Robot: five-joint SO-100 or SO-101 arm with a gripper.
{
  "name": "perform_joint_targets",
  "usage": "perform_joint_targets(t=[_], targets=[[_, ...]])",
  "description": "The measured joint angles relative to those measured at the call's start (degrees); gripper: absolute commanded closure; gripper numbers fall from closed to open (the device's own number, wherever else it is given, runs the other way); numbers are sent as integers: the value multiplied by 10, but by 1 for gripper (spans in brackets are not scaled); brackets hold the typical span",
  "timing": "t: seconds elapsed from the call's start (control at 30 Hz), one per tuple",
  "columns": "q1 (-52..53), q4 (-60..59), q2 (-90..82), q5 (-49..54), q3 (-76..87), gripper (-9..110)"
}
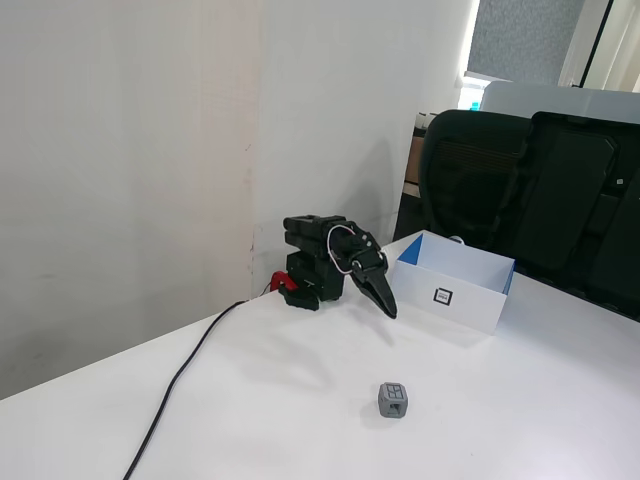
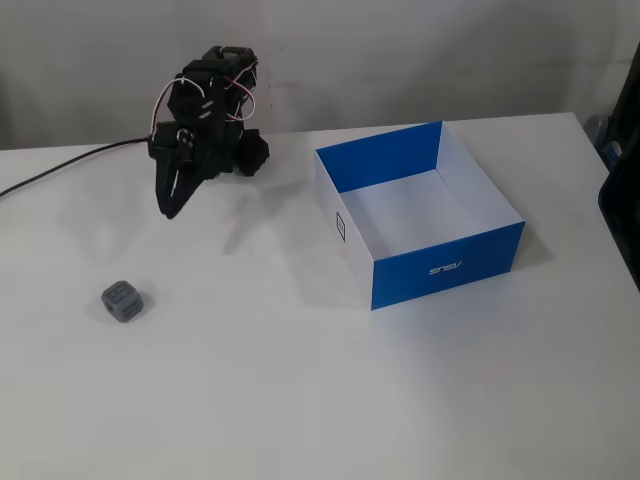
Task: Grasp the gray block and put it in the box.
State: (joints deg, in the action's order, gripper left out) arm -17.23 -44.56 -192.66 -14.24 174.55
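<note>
White tabletop holds a black gripper, its two fingers pressed together and holding nothing. Well below its tip in a fixed view sits the gray block; the blue-walled box stands well apart to its right.

We see a plain white table with a smooth top. On it rests a tiny gray cube with dark square recesses, alone and well apart from a shallow white cardboard box with blue inner walls at the right in a fixed view. A thin black cable trails across the tabletop toward the black arm base near the wall.
</note>
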Motion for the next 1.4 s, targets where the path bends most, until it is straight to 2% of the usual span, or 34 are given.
perform_joint_targets(t=[0.43, 0.73, 1.4], targets=[[-37, -93, 210, -33, -157, 98], [-58, -95, 403, -39, -277, 101], [-105, -91, 681, -76, -439, 101]])
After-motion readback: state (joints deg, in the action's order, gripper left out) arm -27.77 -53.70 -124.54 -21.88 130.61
